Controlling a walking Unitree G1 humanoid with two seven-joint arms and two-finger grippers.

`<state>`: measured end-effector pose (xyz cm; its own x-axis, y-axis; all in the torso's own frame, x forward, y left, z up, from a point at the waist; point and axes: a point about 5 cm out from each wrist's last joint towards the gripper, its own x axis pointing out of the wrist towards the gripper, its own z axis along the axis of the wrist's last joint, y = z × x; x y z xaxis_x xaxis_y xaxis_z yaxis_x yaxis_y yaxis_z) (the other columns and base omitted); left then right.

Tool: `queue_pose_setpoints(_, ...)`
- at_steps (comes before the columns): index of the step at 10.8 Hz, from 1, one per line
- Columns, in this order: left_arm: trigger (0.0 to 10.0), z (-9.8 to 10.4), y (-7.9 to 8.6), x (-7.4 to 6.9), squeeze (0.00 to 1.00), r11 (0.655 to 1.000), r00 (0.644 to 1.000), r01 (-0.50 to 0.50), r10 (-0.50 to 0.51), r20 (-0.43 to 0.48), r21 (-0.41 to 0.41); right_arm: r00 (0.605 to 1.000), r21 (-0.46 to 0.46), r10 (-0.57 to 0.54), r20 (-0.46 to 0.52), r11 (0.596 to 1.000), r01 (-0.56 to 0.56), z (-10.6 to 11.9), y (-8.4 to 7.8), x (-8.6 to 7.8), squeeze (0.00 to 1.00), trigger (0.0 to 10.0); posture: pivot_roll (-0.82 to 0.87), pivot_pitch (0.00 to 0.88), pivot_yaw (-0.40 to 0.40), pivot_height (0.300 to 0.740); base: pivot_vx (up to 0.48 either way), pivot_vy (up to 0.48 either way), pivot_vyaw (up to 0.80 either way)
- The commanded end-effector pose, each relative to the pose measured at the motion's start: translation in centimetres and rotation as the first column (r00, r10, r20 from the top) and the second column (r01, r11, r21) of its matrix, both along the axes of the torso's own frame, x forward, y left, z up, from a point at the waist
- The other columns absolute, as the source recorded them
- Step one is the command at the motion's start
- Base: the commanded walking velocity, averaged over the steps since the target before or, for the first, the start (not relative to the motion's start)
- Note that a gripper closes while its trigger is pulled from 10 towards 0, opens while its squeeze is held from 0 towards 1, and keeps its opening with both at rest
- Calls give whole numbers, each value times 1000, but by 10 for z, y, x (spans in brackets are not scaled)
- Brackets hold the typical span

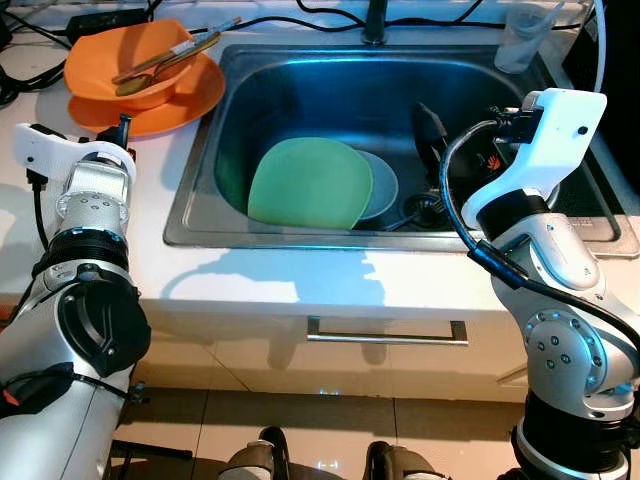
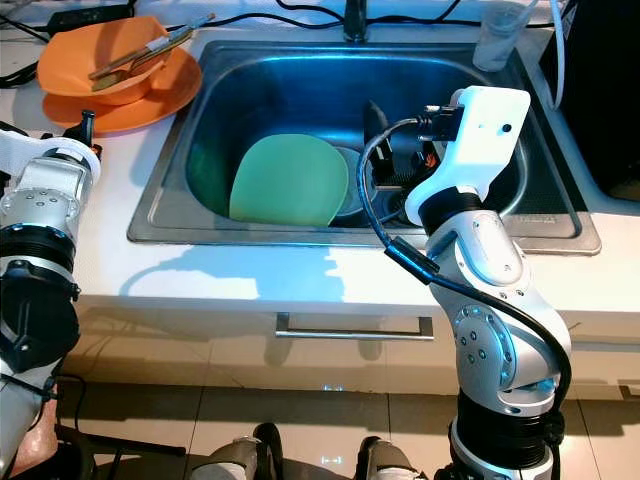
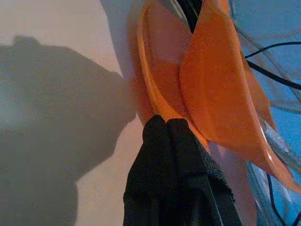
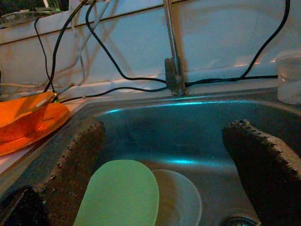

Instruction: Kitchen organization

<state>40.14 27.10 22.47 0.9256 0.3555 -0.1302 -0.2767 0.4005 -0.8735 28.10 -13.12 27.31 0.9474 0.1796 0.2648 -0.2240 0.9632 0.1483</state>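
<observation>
Right pincer (image 4: pixel 174 174) spread wide over sink (image 1: pixel 300 90), green plate (image 1: pixel 310 184) below. Left pincer (image 3: pixel 165 129) pressed together, touching orange plate (image 3: pixel 160 80) rim on counter (image 1: pixel 250 275).

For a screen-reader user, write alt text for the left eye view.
A green plate lies in a steel sink over a white dish, the right hand open above it. The left arm reaches toward an orange bowl with utensils on an orange plate.

Brushed steel sink (image 1: pixel 200 195), glossy orange plastic plate (image 1: pixel 190 100), matt green plate (image 1: pixel 310 185).
</observation>
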Motion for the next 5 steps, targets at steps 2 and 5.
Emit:
queue_pose_setpoints(2, 10000, -56, -22, -6, 1000, 994, 975, 87, -98, -200, -66, 1000, 3, -10, -2, 1000, 10, -1, -1, -2, 0, 10000, -322, 257, 5, 740, 0, 0, 0)
queue_pose_setpoints(5, 10000, -55, -23, -5, 1000, 992, 978, 77, -94, -184, -96, 1000, 1, -9, -2, 1000, 9, -1, -1, -1, 0, 10000, -320, 256, 3, 740, 0, 0, 0)
